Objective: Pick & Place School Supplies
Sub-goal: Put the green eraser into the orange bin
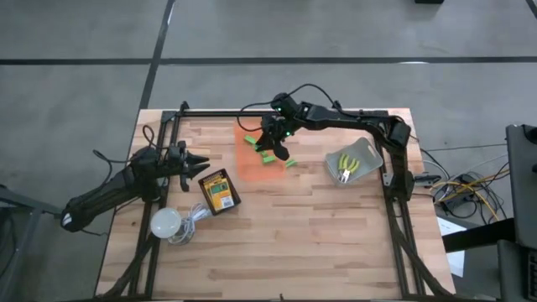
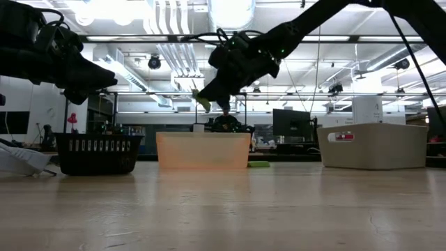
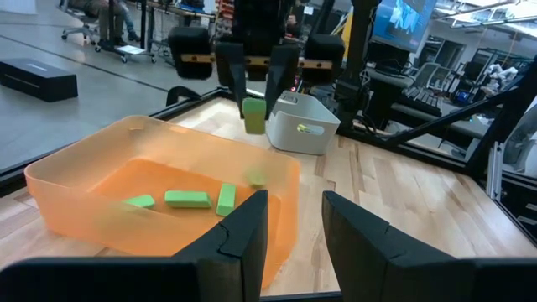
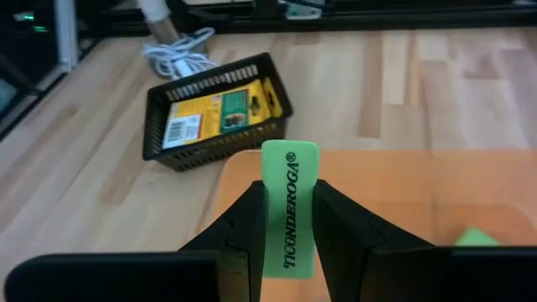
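Observation:
My right gripper (image 1: 273,144) hangs above the orange tray (image 1: 252,172), shut on a bright green block (image 4: 289,210). Three more green blocks (image 3: 187,199) lie flat on the tray's floor, and another (image 1: 290,164) lies on the table just right of the tray. A black basket (image 1: 220,190) holds the yellow-and-green crayon boxes (image 4: 220,113). Yellow-handled tools (image 1: 346,166) lie in a white bin (image 1: 362,151) at the right. My left gripper (image 3: 294,226) waits open near the table's left edge, pointing at the tray. My right gripper pinches the green block between its two fingers by its two long sides (image 4: 267,220). The block lies along the fingers, and its free end (image 4: 289,155) sticks out past the fingertips. The fingers slant down from the far right. The block (image 2: 203,102) hangs tilted, clear above the tray.
A white bulb (image 1: 165,222) with its coiled cord (image 1: 195,216) lies near the left front, beside the basket. Black frame rails (image 1: 394,210) run along the table's left, right and far sides. Bare wood (image 1: 294,243) fills the near half.

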`<control>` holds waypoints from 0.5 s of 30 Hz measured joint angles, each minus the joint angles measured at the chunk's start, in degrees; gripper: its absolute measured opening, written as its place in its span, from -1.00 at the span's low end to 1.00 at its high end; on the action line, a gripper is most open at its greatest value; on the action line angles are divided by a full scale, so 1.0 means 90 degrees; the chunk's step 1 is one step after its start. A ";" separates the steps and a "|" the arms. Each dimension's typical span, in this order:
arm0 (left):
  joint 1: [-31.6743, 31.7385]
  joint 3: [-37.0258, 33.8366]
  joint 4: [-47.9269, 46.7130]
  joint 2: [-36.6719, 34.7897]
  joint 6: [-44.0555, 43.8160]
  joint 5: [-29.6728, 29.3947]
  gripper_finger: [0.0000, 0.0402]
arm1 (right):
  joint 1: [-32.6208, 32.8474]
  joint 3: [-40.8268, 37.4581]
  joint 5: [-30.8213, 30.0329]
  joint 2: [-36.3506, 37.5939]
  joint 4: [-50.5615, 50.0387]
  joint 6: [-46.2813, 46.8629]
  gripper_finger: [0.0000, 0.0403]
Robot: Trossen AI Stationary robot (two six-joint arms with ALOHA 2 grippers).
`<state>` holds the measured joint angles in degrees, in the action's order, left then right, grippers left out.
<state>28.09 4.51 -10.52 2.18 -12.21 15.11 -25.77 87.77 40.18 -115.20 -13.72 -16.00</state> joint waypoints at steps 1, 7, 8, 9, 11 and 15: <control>0.0000 0.0001 0.0000 -0.0001 0.0000 0.0000 -0.41 | -0.0021 -0.0021 0.0124 -0.0040 0.0084 -0.0033 -0.62; 0.0000 0.0000 0.0000 0.0001 0.0000 0.0000 -0.41 | -0.0086 -0.0279 0.0392 -0.0136 0.0948 0.0131 -0.62; 0.0001 0.0001 0.0000 0.0000 0.0000 0.0000 -0.41 | -0.0086 -0.0387 0.0400 -0.0132 0.1169 0.0182 -0.62; 0.0001 0.0000 0.0000 -0.0001 0.0000 0.0000 -0.41 | -0.0086 -0.0510 0.0405 -0.0131 0.1360 0.0249 -0.62; -0.0001 0.0000 0.0000 0.0000 0.0000 0.0000 -0.41 | -0.0080 -0.0751 0.0402 -0.0131 0.1679 0.0331 -0.62; 0.0001 0.0000 0.0000 -0.0001 0.0000 0.0000 -0.41 | -0.0015 -0.1272 0.0389 -0.0131 0.2365 0.0483 -0.62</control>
<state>28.10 4.51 -10.52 2.17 -12.21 15.11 -25.91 76.32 43.68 -116.38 7.57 -11.65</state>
